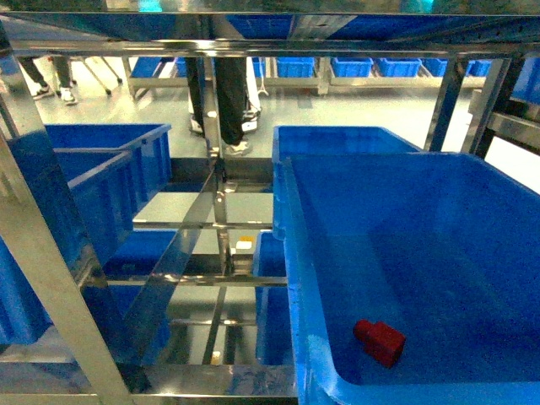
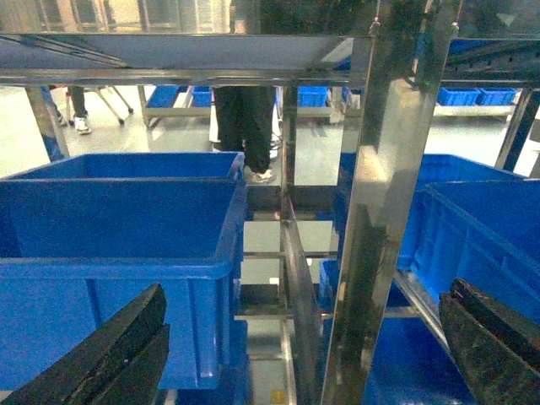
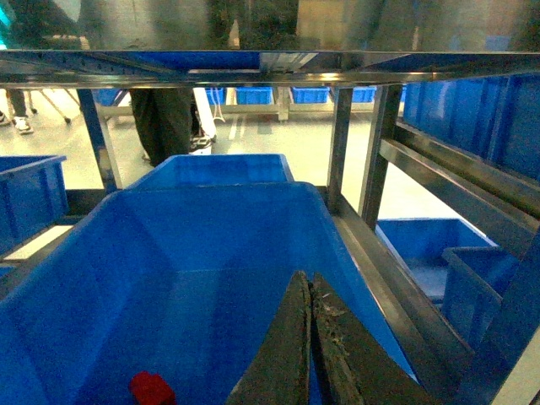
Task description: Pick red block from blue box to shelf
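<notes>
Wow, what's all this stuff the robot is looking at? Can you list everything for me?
Small glossy red plastic block: one, red, lying on the floor of the big blue plastic box near its front.
Big blue plastic box: one, blue, on the steel shelf at the right.
Shiny stainless-steel shelf: one, silver, filling the view, several tiers.
Other blue plastic crates: several, blue, on the shelf left and behind, more across the room.
People's legs: two pairs in dark trousers, behind the shelf.
Left gripper: black, fingers spread wide.
Right gripper: black, fingers pressed together above the box.
</notes>
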Robot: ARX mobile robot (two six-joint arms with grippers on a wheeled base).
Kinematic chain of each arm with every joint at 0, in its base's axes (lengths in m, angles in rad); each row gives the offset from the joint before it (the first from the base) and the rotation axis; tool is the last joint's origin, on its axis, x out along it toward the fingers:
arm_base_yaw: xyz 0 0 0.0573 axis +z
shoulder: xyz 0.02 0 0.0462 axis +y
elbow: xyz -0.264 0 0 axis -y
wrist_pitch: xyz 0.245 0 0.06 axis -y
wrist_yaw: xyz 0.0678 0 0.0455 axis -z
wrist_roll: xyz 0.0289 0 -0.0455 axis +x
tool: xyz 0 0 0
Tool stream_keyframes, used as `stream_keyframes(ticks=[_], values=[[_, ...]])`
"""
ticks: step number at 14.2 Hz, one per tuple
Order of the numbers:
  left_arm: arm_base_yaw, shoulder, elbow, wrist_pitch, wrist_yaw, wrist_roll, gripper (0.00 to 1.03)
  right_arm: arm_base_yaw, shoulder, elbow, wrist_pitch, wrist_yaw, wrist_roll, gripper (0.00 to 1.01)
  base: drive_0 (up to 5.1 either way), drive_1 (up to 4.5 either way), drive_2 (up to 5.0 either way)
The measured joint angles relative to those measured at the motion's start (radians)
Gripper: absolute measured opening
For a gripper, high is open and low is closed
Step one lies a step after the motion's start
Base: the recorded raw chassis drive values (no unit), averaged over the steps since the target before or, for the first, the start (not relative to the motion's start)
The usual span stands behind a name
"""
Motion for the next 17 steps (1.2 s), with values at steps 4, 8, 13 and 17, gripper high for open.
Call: stream_keyframes(ticks=[4, 8, 13, 17], values=[[0.0, 0.0, 0.0, 0.0, 0.0, 0.0, 0.98, 0.0, -0.153, 0.0, -0.145, 0.0, 0.0, 0.02, 0.0, 0.0, 0.0], [0.0, 0.0, 0.0, 0.0, 0.0, 0.0, 0.98, 0.0, -0.257, 0.0, -0.245, 0.0, 0.0, 0.02, 0.0, 0.0, 0.0], [0.0, 0.0, 0.0, 0.0, 0.0, 0.0, 0.98, 0.0, -0.357, 0.0, -0.347, 0.0, 0.0, 0.02, 0.0, 0.0, 0.0], [0.0, 0.0, 0.0, 0.0, 0.0, 0.0, 0.98, 0.0, -0.543, 0.003, -0.528, -0.003, 0.0, 0.02, 0.0, 0.0, 0.0]])
